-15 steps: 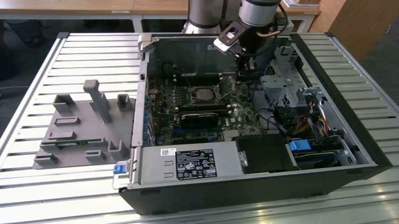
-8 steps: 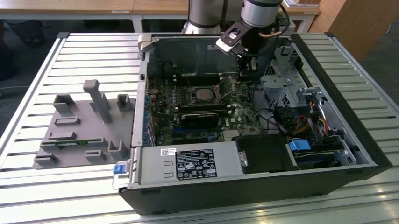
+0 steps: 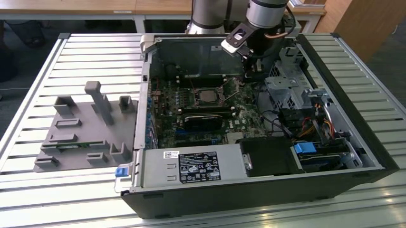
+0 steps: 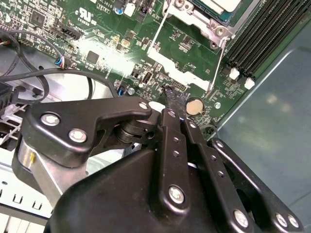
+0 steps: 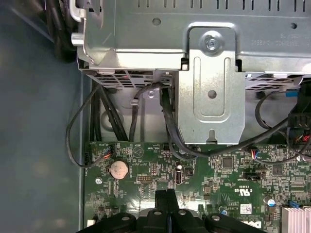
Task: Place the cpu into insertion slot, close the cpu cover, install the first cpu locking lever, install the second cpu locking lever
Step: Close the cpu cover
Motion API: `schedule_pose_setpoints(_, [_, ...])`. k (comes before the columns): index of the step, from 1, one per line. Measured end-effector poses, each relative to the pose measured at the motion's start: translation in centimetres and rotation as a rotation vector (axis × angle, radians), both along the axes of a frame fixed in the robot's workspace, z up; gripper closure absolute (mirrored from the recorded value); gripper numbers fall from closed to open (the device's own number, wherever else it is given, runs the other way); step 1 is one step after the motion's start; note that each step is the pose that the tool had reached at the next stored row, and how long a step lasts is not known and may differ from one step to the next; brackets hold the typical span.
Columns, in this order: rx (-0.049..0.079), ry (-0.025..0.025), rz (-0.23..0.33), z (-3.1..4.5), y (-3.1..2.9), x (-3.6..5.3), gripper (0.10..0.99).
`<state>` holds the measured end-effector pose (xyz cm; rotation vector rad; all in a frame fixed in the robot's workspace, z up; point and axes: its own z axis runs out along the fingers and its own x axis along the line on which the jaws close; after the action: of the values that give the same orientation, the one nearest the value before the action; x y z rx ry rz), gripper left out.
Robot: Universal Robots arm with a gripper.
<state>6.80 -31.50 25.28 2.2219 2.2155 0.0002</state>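
Nearest, a labelled power supply [image 3: 190, 167] sat at the front of the open computer case [image 3: 254, 195] on the slatted worktop [image 3: 95, 52]. At the exterior view's left lay a grey parts fixture [image 3: 79, 126]. Mid-board, the cpu [image 3: 207, 96] sat in its socket with the cpu cover [image 4: 210, 29] standing open beside it. Further right the arm [image 3: 266, 14] reached down, jaws closed together on nothing visible, near a coin cell [image 4: 195, 105].
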Motion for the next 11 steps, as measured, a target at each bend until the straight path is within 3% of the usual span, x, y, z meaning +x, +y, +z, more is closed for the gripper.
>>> schedule_pose_setpoints(11, [0.000,0.0048,0.000,-0.96,0.21,0.06,0.980])
